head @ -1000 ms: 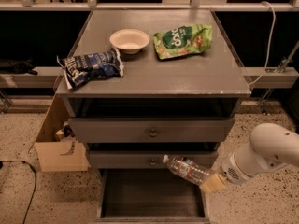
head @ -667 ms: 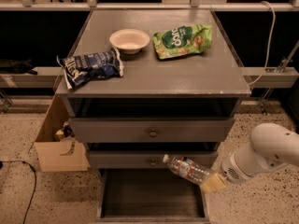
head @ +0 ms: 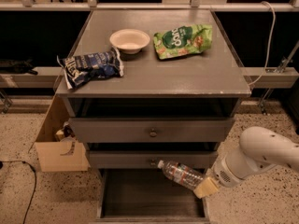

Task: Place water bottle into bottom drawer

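The water bottle (head: 180,173) is a clear ribbed bottle with a white cap and a red-and-white label. It lies tilted in the air, cap up and to the left, in front of the middle drawer. My gripper (head: 204,186) is shut on the bottle's base end, coming in from the right on a white arm (head: 261,155). Below the bottle, the bottom drawer (head: 149,195) is pulled out, a shallow tray with a dark floor and thin grey walls. Nothing shows inside it.
On the grey cabinet top (head: 187,73) lie a blue chip bag (head: 91,66), a white bowl (head: 130,40) and a green chip bag (head: 183,40). Both upper drawers (head: 152,130) are closed. An open cardboard box (head: 58,143) stands at the left on the speckled floor.
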Action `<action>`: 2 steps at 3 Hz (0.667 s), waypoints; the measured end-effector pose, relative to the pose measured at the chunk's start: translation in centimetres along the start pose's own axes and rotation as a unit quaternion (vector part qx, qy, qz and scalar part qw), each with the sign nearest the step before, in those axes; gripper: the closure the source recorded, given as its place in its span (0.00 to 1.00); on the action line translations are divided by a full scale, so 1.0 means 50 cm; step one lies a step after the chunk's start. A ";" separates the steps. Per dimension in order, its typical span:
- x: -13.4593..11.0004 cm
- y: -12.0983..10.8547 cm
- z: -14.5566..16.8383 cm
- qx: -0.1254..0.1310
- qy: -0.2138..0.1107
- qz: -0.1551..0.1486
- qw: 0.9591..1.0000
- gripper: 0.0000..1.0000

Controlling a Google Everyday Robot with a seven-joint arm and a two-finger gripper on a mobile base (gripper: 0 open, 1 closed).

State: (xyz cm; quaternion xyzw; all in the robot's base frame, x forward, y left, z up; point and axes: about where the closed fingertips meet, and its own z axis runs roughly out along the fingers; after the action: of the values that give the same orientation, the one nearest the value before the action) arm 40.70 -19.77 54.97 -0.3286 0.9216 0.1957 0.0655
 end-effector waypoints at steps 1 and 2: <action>-0.038 0.008 0.091 -0.019 0.025 0.001 1.000 1.00; -0.050 -0.001 0.180 -0.023 0.036 0.001 0.999 1.00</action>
State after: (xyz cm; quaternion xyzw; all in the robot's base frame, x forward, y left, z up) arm 42.59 -14.72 47.32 -0.3362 0.9188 0.2053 0.0241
